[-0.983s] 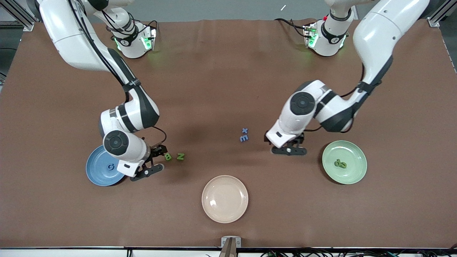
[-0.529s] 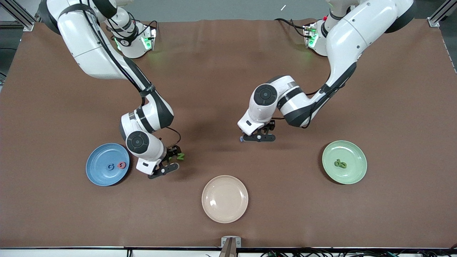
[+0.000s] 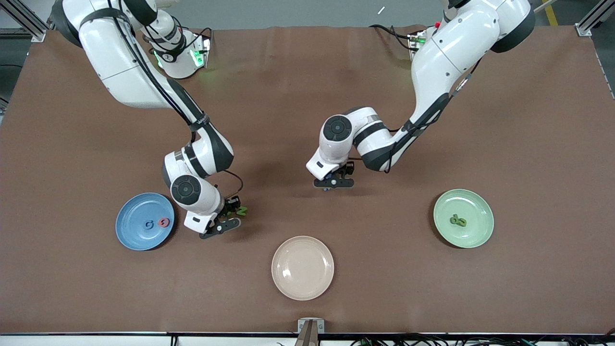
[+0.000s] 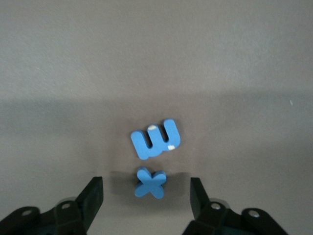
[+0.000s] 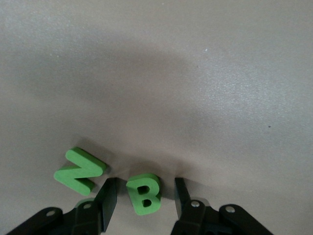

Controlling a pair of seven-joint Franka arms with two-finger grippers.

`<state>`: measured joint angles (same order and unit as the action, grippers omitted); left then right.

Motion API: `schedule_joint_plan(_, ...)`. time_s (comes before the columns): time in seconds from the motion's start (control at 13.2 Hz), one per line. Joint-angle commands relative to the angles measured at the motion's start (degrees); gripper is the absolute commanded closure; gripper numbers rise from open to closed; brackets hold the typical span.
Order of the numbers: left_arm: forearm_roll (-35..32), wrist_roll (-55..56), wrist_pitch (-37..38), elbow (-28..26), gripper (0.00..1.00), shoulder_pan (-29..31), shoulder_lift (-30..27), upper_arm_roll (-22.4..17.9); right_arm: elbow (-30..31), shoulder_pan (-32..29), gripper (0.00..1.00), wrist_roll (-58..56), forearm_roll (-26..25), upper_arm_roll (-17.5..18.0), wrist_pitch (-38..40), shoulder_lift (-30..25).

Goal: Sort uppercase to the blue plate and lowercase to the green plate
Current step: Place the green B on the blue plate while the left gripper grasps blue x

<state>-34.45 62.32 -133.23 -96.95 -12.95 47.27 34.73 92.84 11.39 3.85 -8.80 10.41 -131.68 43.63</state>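
Observation:
The blue plate (image 3: 130,229) holds a blue G (image 3: 150,224) and a pinkish-red round letter (image 3: 164,222). The green plate (image 3: 476,211) holds two green lowercase letters (image 3: 458,220). My right gripper (image 3: 232,210) is low and open around the green B (image 5: 144,193), with a gap on each side. The green N (image 5: 79,170) lies just outside one finger and shows in the front view (image 3: 243,210). My left gripper (image 3: 331,184) is low and open around the blue x (image 4: 150,182). The blue m (image 4: 155,139) lies just past the x.
A cream plate (image 3: 302,267) sits near the table's front edge, midway between the two coloured plates. Brown table cloth lies bare between the plates and toward the robot bases.
My right gripper moved from the blue plate's edge to the green B, uncovering the red letter. My left gripper moved from beside the green plate to over the blue x.

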Motion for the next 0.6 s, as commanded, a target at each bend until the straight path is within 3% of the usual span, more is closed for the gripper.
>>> schedule_joint_plan(0.0,-0.4,0.4,-0.2,1.2,0.31,-0.4,0.6,-0.5,2.2,-0.7,0.49,-0.2,0.5,0.1,-0.3,-1.2)
schedule_joint_plan(0.15,-0.4,0.1,-0.2,1.2,0.34,-0.5,0.7,-0.6,2.1,-0.9,0.64,-0.2,0.5,0.1,-0.3,-1.4)
schedule_joint_plan(0.3,-0.4,-0.3,-0.2,1.2,0.37,-0.6,0.9,-0.6,2.0,-1.1,0.88,-0.2,0.5,0.0,-0.2,-1.5)
schedule_joint_plan(0.38,-0.4,0.0,-0.2,1.2,0.38,-0.5,1.2,-0.6,1.9,-1.4,0.95,-0.1,0.5,0.0,-0.2,-1.6)
schedule_joint_plan(0.53,-0.4,0.3,-0.2,1.2,0.40,-0.7,1.6,-0.6,1.4,-1.9,0.96,-0.4,0.5,0.0,-0.1,-2.2)
